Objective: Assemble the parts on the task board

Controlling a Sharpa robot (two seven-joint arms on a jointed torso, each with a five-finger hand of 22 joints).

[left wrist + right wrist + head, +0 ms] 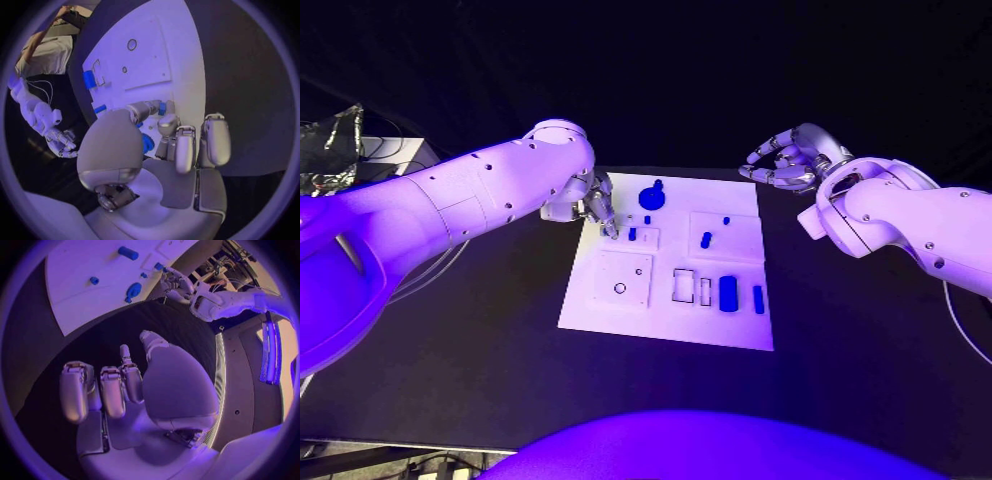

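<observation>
The white task board [733,330] lies in the middle of the black table. My left hand [596,207] reaches down over its far left part. Its thumb and a finger pinch a small blue peg [162,108] that stands on the board [181,65]; another small blue peg [632,234] sits close by the fingertips. A round blue knob [652,197] stands close behind the hand. Other blue parts lie on the board: a peg [705,239], an oblong piece [728,293] and a thin bar [759,299]. My right hand [790,160] hovers past the board's far right corner, its fingers [112,390] curled in with nothing in them.
Empty slots [684,285] and a round hole [620,288] show in the board's near half. Bare black table [473,350] surrounds the board. Cables and equipment [336,140] sit at the far left edge.
</observation>
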